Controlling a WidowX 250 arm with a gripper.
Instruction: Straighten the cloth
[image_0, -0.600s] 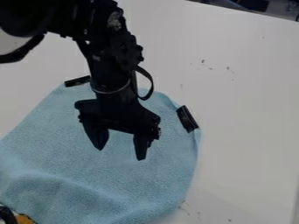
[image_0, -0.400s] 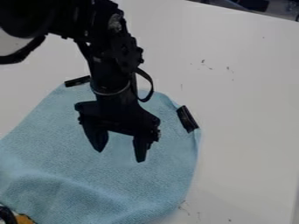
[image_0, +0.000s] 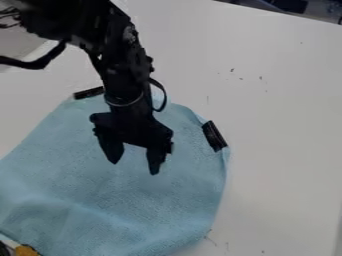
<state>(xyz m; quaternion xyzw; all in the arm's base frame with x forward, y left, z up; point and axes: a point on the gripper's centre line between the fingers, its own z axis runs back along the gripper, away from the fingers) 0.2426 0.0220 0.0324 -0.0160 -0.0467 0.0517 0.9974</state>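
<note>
My gripper hangs over the upper middle of the cloth, its two fingers spread apart and pointing down with nothing between them. The light blue cloth lies on the white table, with a raised fold crossing its lower left part and its right edge curving down. Whether the fingertips touch the cloth, I cannot tell.
A black clip holds the cloth's right upper edge, and another black clip sits at its top left corner. A yellow and black object is at the bottom left. White table extends to the right.
The gripper has shifted a little up and to the left in the view, and the upper arm has swung with it. The cloth and clips look unchanged.
</note>
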